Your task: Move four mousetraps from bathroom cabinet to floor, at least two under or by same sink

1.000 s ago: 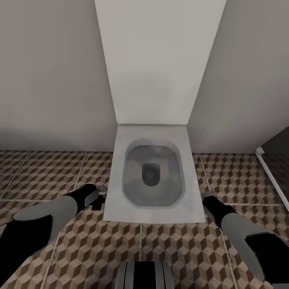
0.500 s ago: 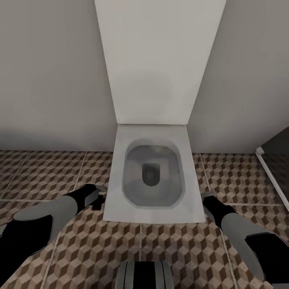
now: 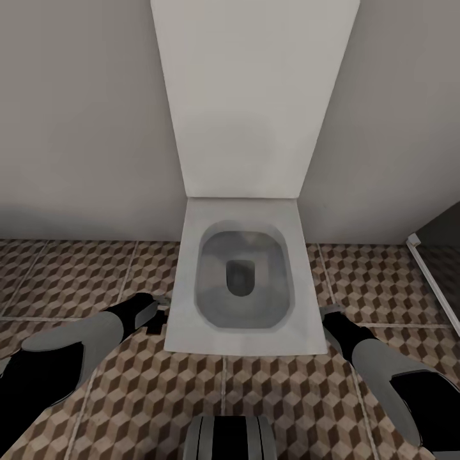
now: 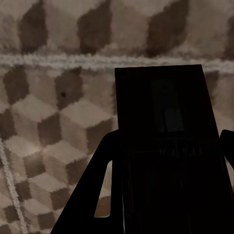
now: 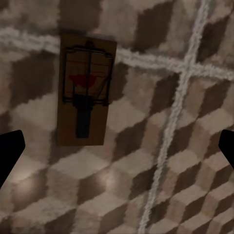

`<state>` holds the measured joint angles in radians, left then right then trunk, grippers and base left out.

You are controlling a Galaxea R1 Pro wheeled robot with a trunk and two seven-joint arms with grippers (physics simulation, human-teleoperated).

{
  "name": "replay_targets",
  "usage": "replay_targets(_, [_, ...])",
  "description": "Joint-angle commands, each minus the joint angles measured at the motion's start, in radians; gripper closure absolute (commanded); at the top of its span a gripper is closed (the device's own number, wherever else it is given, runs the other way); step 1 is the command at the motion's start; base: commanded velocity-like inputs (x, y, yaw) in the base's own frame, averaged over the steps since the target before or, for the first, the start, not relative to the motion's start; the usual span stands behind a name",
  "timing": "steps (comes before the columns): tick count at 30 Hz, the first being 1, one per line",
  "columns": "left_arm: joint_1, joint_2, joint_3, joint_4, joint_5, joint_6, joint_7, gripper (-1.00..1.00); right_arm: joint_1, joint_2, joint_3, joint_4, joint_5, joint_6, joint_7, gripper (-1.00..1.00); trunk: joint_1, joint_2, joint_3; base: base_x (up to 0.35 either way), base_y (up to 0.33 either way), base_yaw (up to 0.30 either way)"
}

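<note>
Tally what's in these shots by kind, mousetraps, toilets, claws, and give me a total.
Mousetrap: 1
Toilet: 1
Claws, left claw and right claw: 2
Dark flat piece by the left claw, too dark to identify: 1
Total: 5

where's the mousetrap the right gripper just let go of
In the right wrist view the mousetrap lies flat on the bathroom floor, its top end over a pale grout line, ahead of the open right gripper.
</note>
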<state>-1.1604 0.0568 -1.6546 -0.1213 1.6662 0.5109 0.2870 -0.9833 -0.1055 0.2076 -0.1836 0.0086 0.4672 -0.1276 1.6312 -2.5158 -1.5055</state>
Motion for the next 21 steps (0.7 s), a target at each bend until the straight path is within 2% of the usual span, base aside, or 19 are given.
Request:
replay_targets(1, [-0.001,0.001,-0.005,-0.004,0.01,0.001,0.009,1.0,0.0,0.0,0.004,-0.002,0.001,0.007,-0.001,-1.0,0.0,0.0,-0.001,0.0,0.0,0.0])
replay_targets(19, [-0.001,0.0,-0.002,-0.006,0.012,0.001,0.009,1.0,0.0,-0.002,0.004,-0.008,0.002,0.008,0.0,-1.0,0.0,0.0,-0.001,0.0,0.0,0.0])
replay_targets(21, [-0.001,0.0,-0.002,-0.006,0.012,0.001,0.009,1.0,0.0,-0.002,0.004,-0.008,0.002,0.008,0.0,-1.0,0.001,-0.001,-0.008,0.0,0.0,0.0])
